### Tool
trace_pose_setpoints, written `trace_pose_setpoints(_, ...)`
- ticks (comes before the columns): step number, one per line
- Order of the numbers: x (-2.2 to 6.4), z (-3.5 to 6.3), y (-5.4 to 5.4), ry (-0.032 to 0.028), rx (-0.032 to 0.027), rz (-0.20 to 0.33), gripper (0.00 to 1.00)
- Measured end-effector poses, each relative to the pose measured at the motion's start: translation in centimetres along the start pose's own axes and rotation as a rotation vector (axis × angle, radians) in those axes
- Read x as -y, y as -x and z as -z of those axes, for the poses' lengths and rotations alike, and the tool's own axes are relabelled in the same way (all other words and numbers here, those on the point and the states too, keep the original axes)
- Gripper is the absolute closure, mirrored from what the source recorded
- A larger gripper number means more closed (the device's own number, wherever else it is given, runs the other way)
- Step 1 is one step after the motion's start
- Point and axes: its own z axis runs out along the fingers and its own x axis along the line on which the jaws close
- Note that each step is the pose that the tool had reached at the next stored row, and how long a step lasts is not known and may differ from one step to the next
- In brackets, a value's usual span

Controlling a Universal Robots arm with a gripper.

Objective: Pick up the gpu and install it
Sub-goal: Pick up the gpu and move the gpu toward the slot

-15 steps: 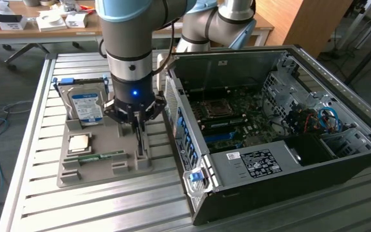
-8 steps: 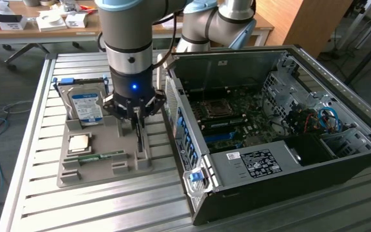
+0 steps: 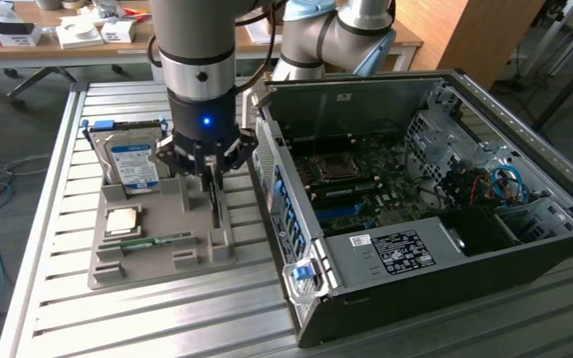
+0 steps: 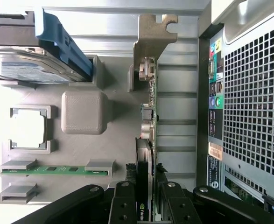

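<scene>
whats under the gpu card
The thin dark-edged gpu card with a silver bracket stands on edge in the grey plastic tray. Its lower edge and the slot floor are covered.

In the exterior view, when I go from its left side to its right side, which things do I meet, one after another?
hard drive → gpu → open computer case, and inside it: processor socket → blue cables

A grey tray (image 3: 152, 270) holds a hard drive (image 3: 132, 165), processor (image 3: 122, 218) and memory stick (image 3: 147, 242), beside an open computer case (image 3: 386, 253).
</scene>
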Motion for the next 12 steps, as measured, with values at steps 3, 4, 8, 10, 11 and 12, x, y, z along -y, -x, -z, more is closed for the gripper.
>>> trace_pose_setpoints(3, -0.03, 0.74, 0.0, 0.0, 0.0, 0.0, 0.74)
trace_pose_setpoints(4, -0.04, 0.96, 0.0, 0.0, 0.0, 0.0, 0.74)
trace_pose_setpoints(8, -0.08, 1.83, 0.1, 0.0, 0.0, 0.0, 0.74)
trace_pose_setpoints(10, -0.1, 2.22, 0.1, 0.0, 0.0, 0.0, 0.74)
trace_pose_setpoints(11, -0.1, 2.41, 0.1, 0.0, 0.0001, 0.0, 0.74)
trace_pose_setpoints(12, -0.11, 2.62, 0.1, 0.0, 0.0, 0.0, 0.74)
